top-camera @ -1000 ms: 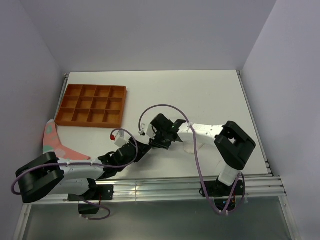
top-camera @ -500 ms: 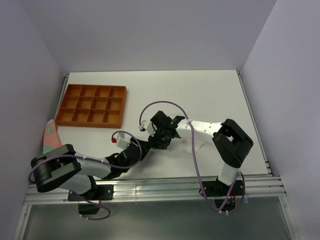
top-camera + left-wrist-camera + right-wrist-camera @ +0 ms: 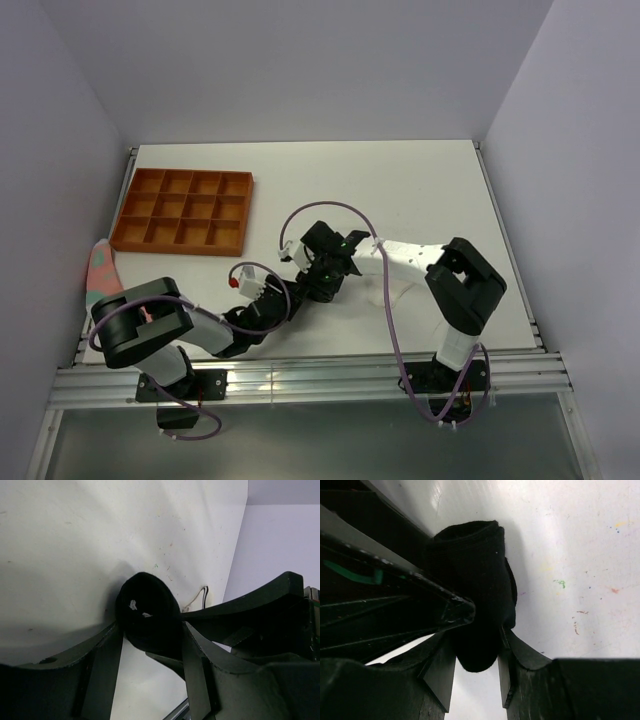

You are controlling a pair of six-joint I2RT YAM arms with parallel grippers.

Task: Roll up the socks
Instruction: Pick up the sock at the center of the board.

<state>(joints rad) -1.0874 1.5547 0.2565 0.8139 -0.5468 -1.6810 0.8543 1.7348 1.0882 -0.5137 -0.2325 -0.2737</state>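
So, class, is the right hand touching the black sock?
Touching. The right wrist view shows the right hand closed on the black sock, with a finger pressed against each side.

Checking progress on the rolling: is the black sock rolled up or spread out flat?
Rolled up: the black sock is a compact rounded bundle between the fingers of the right gripper, none of it lying flat.

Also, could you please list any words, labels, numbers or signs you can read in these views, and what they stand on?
None: there is no readable text on the orange tray, the rolled black sock, the pink fabric or the table. The white flecks on the sock are not letters.
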